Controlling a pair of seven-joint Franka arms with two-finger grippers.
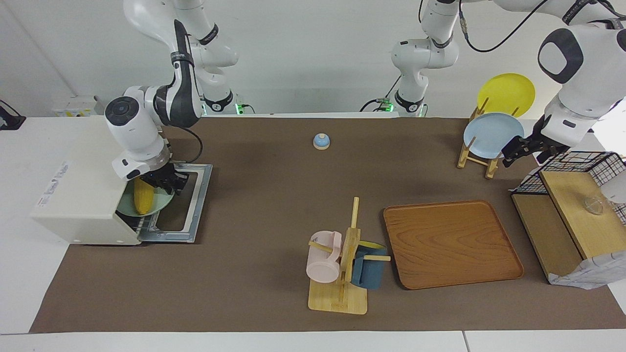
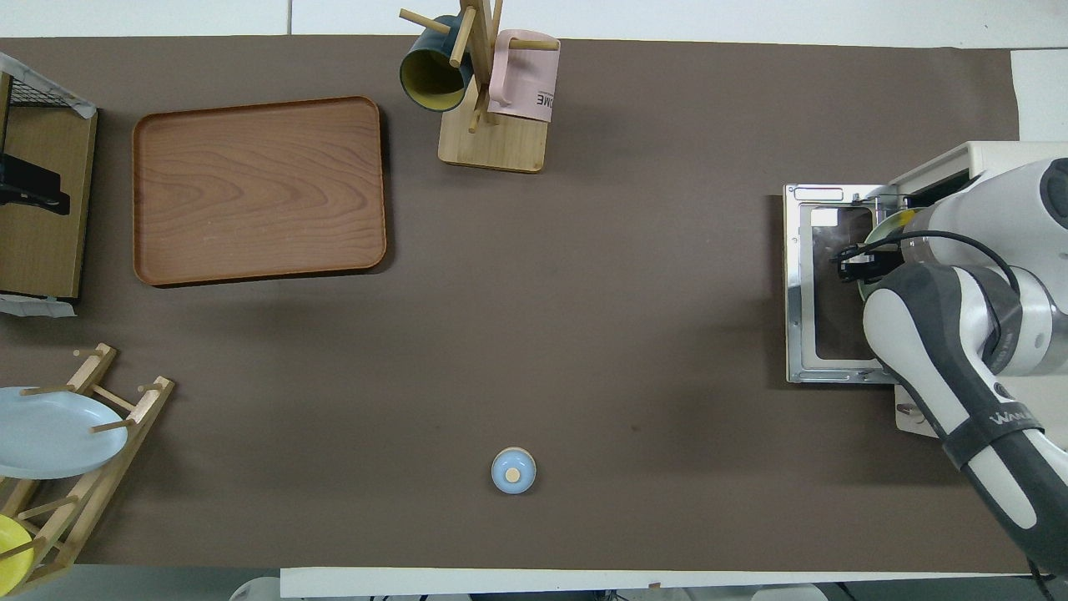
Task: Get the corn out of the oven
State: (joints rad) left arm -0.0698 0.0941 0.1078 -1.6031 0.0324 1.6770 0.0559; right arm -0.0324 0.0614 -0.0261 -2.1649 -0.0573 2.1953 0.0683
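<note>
The cream-white oven (image 1: 80, 195) stands at the right arm's end of the table, its door (image 1: 193, 205) folded down flat. Inside the mouth, the yellow corn (image 1: 143, 199) lies on a pale green plate (image 1: 157, 206) on the wire rack. My right gripper (image 1: 166, 183) is low at the oven mouth, at the corn's end nearer the robots and over the plate's rim. From overhead the right arm hides most of the corn, and only a bit of its yellow, the plate's rim (image 2: 876, 232) and the right gripper (image 2: 855, 267) show. My left gripper (image 1: 509, 154) waits open beside the wire basket, holding nothing.
A wooden tray (image 1: 452, 244), a mug tree with a pink and a blue mug (image 1: 342, 259), a small blue bell (image 1: 321, 141), and a plate rack with a blue and a yellow plate (image 1: 491, 134) are on the brown mat. A wire basket with wooden shelves (image 1: 572, 205) stands at the left arm's end.
</note>
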